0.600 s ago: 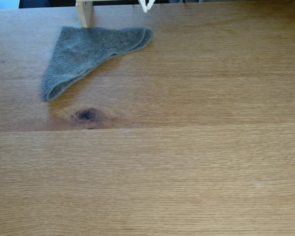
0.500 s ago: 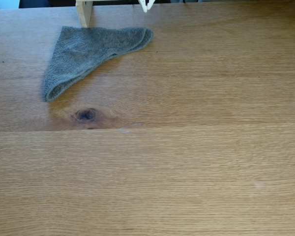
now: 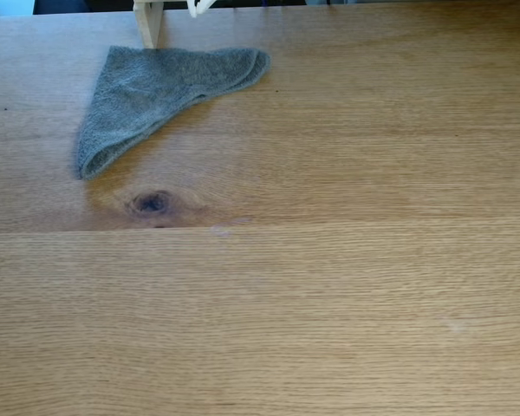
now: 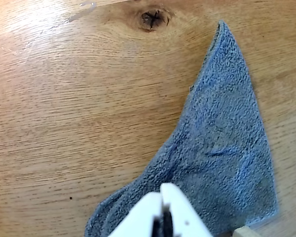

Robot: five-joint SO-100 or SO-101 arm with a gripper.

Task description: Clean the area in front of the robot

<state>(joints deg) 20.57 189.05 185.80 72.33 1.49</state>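
Note:
The area is a broad light-brown oak tabletop [image 3: 329, 286] with a dark oval knot [image 3: 152, 203]. A grey terry cloth [image 3: 156, 87], folded into a triangle, lies at its far left. The robot's white gripper [image 3: 199, 8] pokes in at the top edge of the fixed view, just above the cloth's far edge. In the wrist view the gripper [image 4: 162, 193] hovers over the cloth [image 4: 222, 153] near its folded end. Its two white fingers are pressed together with nothing between them. The knot [image 4: 153, 19] lies beyond the cloth's point.
A pale wooden post [image 3: 147, 22] stands at the cloth's far corner, and its corner [image 4: 246, 231] shows beside the gripper in the wrist view. A small pale smear [image 3: 218, 230] marks the wood near the knot. Bare tabletop spreads right and toward the front.
In the fixed view the gripper tips have slid left along the top edge, from above the cloth's right end toward the post. The cloth has not moved.

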